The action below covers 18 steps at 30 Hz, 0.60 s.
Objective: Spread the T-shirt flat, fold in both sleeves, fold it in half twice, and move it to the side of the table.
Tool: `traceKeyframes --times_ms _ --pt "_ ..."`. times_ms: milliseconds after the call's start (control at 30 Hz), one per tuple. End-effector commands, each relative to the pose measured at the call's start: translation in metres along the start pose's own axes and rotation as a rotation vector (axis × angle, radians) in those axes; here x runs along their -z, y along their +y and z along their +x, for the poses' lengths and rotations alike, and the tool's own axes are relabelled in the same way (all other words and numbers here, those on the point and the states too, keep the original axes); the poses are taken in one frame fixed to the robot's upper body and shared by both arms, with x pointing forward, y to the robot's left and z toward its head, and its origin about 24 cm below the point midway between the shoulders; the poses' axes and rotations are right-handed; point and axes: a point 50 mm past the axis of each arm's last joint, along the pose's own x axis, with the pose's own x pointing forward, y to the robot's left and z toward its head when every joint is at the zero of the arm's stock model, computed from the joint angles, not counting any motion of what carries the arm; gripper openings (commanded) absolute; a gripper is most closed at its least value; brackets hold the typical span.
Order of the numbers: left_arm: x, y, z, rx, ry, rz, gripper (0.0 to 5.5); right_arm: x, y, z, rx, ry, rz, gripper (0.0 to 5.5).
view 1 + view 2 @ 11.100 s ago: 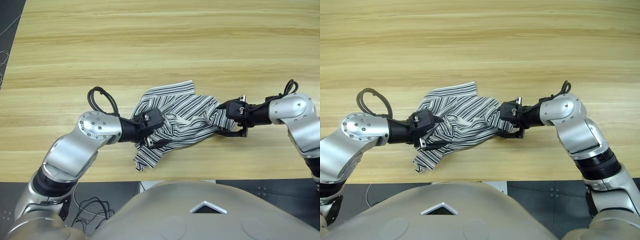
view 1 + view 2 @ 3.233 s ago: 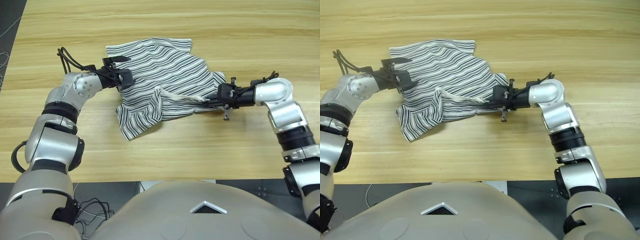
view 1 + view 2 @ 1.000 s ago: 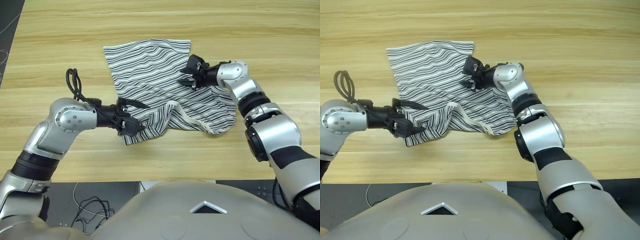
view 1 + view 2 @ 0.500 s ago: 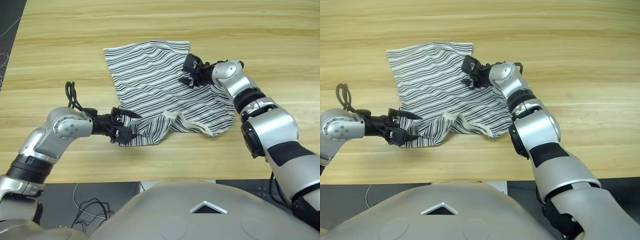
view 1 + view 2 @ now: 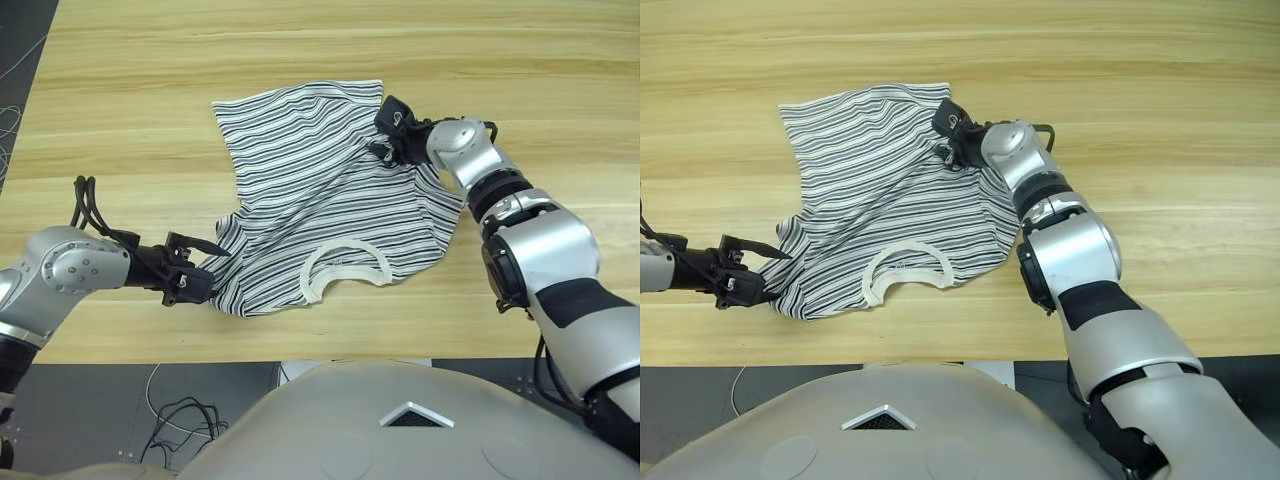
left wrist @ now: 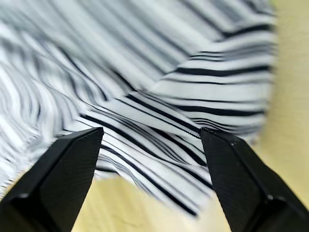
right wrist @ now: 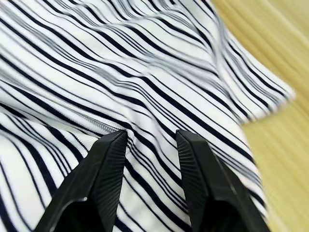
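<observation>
The left pincer (image 5: 192, 272) has pulled out the near corner of the T-shirt (image 5: 310, 190), which now lies nearly flat on the worktop (image 5: 300, 60), collar (image 5: 310, 286) showing; both it and the right pincer (image 5: 387, 138) stand apart, so sleeve folds seem next.

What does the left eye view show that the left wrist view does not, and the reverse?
The left eye view adds the T-shirt's white neckline and the right gripper on the shirt's far right part. The left wrist view adds a close look past the left gripper's spread black fingers at a striped hem. Both share the striped cloth and the wooden table.
</observation>
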Motion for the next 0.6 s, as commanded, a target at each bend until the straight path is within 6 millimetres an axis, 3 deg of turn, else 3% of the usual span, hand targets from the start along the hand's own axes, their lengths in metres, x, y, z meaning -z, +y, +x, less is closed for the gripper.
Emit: traceKeyframes --times_ms 33,200,400,600 --pt "-0.005 0.005 0.011 0.014 -0.042 -0.035 3.71 -0.017 -0.007 -0.006 -0.057 -0.096 -0.017 1.85" --pt "0.019 -0.004 -0.007 0.142 0.064 -0.09 3.71 -0.01 -0.012 -0.021 -0.181 -0.067 -0.126 1.85" --pt "0.017 -0.019 -0.02 0.227 0.068 -0.113 3.71 -0.013 -0.03 -0.04 -0.142 -0.089 -0.175 1.85" --pt "-0.004 0.019 -0.056 -0.015 -0.082 -0.128 3.71 -0.023 -0.046 -0.056 -0.083 -0.168 -0.168 1.85"
